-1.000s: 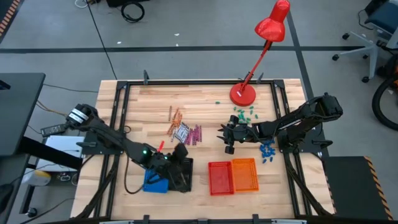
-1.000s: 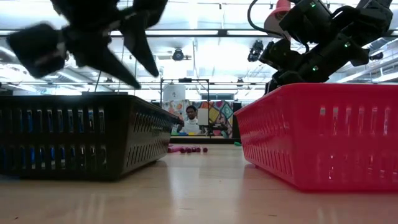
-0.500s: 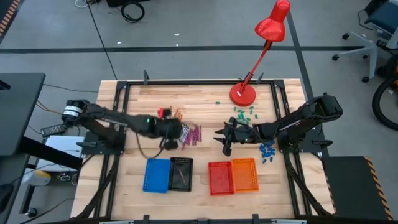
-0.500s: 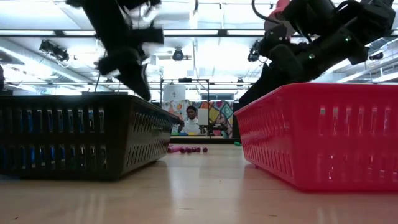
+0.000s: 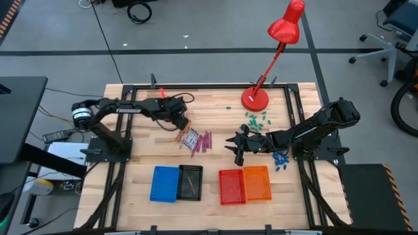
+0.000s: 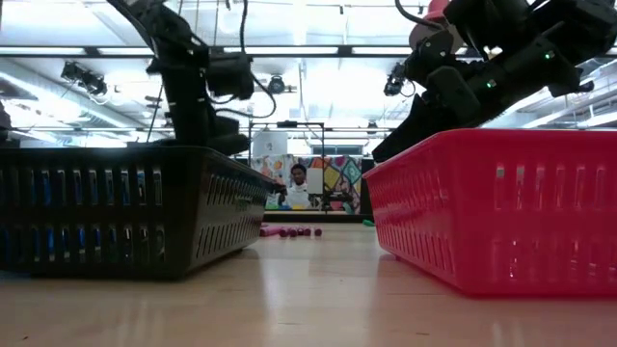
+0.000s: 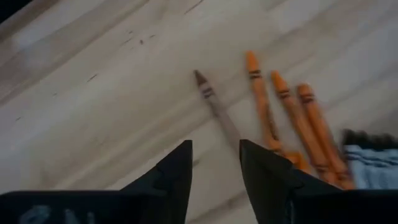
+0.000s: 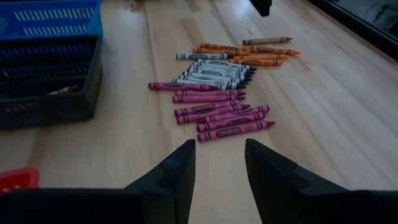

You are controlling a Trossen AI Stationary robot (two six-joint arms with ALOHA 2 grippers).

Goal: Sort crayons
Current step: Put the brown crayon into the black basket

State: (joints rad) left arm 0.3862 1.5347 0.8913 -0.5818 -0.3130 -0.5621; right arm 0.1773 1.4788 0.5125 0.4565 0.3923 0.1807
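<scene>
Now the left gripper hovers open over the brown crayon beside the orange crayons; best straddle it alone. Right gripper waits, open.

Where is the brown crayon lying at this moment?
In the left wrist view, the brown crayon lies on the bare wooden table, just ahead of the open left pincer and beside the orange crayons.

Red lamp at table far edge; blue, black, red, orange baskets nr front.
</scene>
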